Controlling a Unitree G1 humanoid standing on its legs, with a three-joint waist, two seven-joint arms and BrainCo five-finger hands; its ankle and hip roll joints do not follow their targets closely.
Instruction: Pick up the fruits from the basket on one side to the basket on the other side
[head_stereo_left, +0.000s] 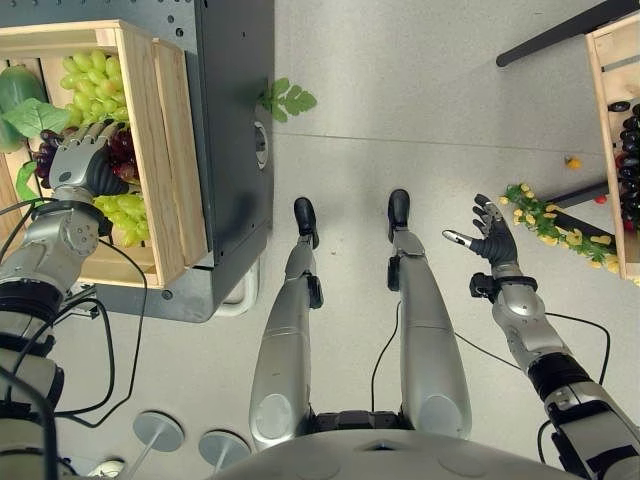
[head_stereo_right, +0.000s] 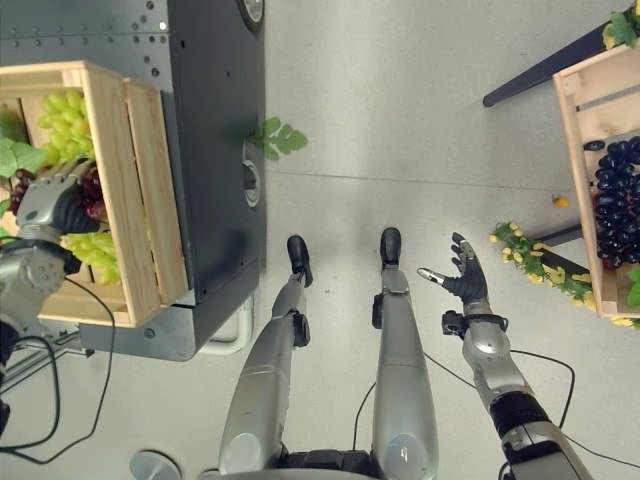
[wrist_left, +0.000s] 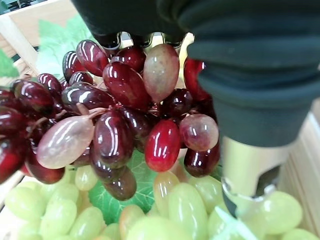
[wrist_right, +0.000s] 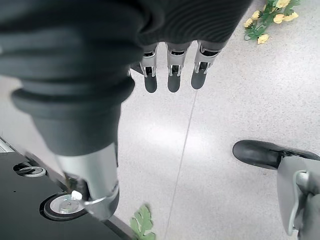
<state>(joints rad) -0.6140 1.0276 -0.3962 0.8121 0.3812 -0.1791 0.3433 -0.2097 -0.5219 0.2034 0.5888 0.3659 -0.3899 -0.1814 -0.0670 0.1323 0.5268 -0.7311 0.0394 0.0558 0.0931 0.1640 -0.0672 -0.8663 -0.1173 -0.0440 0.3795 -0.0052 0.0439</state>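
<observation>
On the robot's left side, an open wooden slat crate (head_stereo_left: 168, 150) stands on a dark grey metal stand (head_stereo_left: 235, 120) and holds bunches of pale green grapes (head_stereo_left: 90, 80), a bunch of dark red grapes (wrist_left: 115, 120) and some broad green leaves (head_stereo_left: 25, 105). Down inside this crate is the left hand (head_stereo_left: 85, 160), its silver back upward and the fingers reaching into the red bunch. From the left wrist view the red grapes hang just below the finger roots and the thumb (wrist_left: 247, 175) stands beside them over the green grapes, but the fingertips are hidden behind the fruit, so I cannot tell if they close on it. The right hand (head_stereo_left: 490, 238) is held over the light grey speckled floor (head_stereo_left: 420, 100), well apart from both crates, with the fingers spread wide and holding nothing. At the far right a second wooden crate (head_stereo_right: 575, 170) contains a bunch of dark blue-black grapes (head_stereo_right: 615, 190). Near its lower corner a sprig of small yellow flowers with green leaves (head_stereo_left: 545, 220) lies on the floor, and one loose green leaf (head_stereo_left: 288, 99) lies beside the metal stand.
</observation>
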